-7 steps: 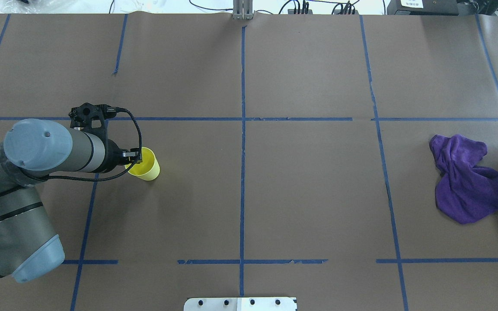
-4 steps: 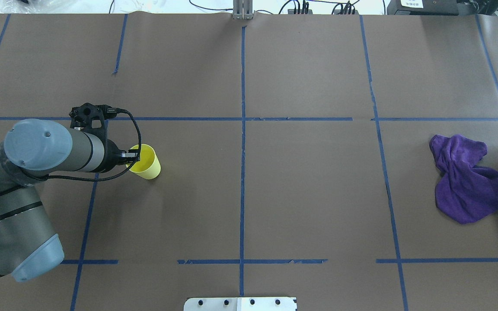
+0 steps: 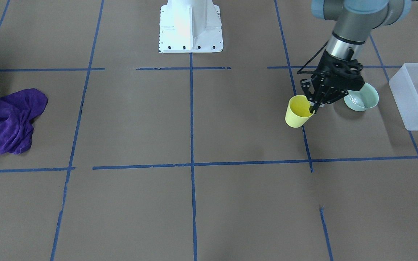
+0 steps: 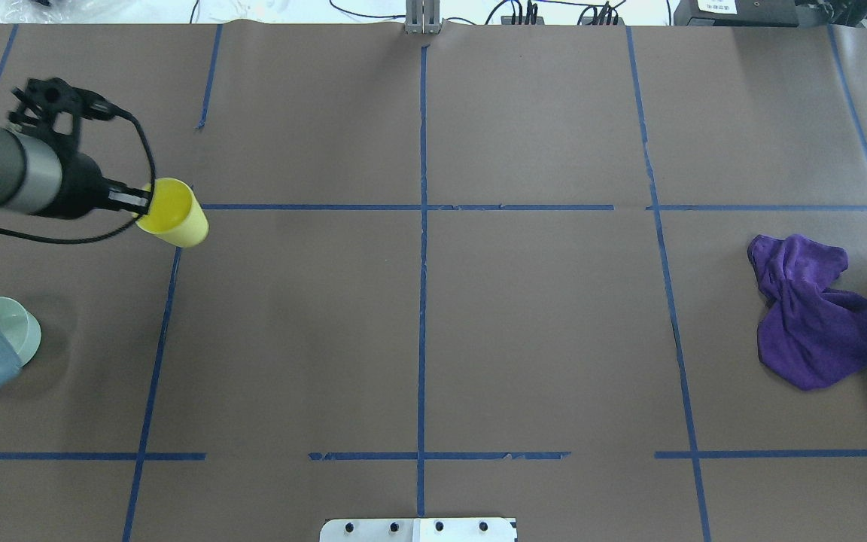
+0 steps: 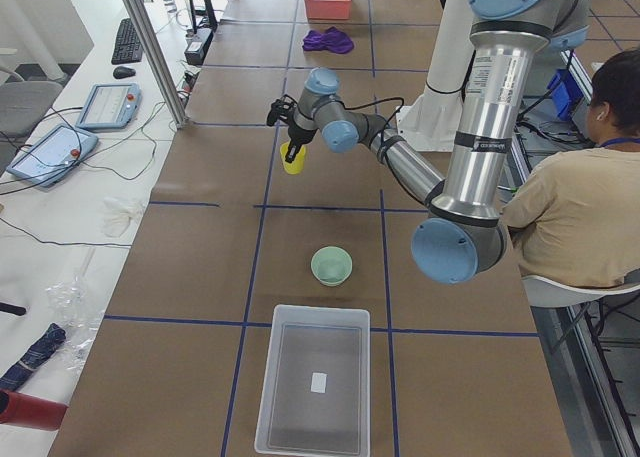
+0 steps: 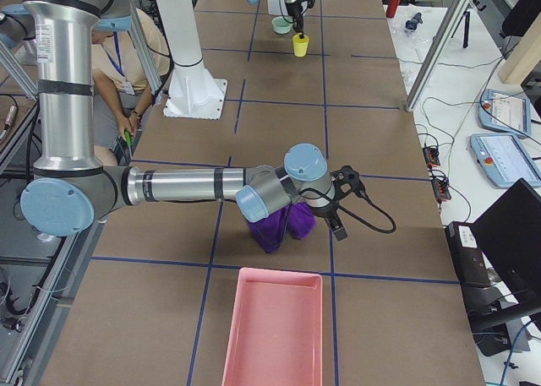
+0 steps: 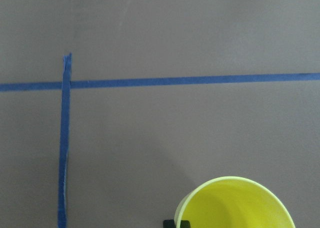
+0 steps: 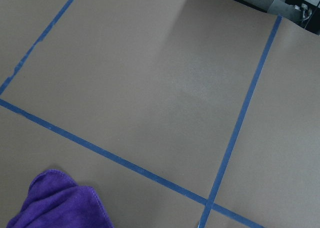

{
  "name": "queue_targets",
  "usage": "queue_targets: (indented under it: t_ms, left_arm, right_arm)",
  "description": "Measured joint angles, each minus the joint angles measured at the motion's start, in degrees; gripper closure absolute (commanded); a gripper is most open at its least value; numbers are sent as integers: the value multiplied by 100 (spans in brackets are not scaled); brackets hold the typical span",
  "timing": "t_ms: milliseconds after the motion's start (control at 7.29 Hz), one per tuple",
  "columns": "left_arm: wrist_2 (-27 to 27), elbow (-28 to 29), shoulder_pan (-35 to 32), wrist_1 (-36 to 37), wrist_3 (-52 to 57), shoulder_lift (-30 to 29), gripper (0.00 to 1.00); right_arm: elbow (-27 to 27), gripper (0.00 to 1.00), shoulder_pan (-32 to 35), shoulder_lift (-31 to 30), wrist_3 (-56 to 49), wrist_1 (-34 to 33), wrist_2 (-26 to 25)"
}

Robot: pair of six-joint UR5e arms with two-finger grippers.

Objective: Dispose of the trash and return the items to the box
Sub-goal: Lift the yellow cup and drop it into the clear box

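Note:
My left gripper is shut on the rim of the yellow cup, one finger inside and one outside, and holds it tilted above the table. The cup also shows in the front-facing view, with the gripper at its rim, and in the left wrist view. The mint-green bowl stands on the table near the left arm; in the front-facing view the bowl lies beside the frosted box. The box is empty. My right gripper shows only in the exterior right view, at the purple cloth; I cannot tell its state.
A purple cloth lies crumpled at the table's right. A pink tray sits beyond it at the right end. The white robot base stands at the table's near edge. Blue tape lines cross the brown table.
My left gripper has risen and swung to the far left with the yellow cup in it. The mint bowl, hidden under the arm before, now shows.

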Motion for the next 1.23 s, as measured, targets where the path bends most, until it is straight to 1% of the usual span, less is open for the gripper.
queue_targets:
  t_ms: [137,274,411,549,686,960,1097,1234]
  left_arm:
    - [-343,-14,-590,10,930,229,100]
    - [-579,3,-1060,-26,1860,532,100]
    - [-795,65,-1548,-79,2802,872,100]
    - [-1016,245,-2069,-199,3705,1210,100]
    - [-1254,629,-2524,-526,4471,1484,100]
    - [-1618,1645,-3099,-1586,5313,1815,100]
    - [-1842,1939,-3338,-1928,5618,1964,100]
    - [-2069,2106,-3561,-2069,5921,2092,100]
  right_arm:
    - [41,0,15,107,-314,-396,14]
    - [92,0,147,329,-973,-1134,23]
    - [158,0,331,599,-1672,-2034,40]
    - [194,0,433,708,-2060,-2605,116]
    - [201,0,472,690,-2204,-2830,249]
    - [213,0,488,665,-2237,-2940,494]
    - [270,0,491,666,-2209,-2942,538]
    - [315,0,492,661,-2167,-2942,551]
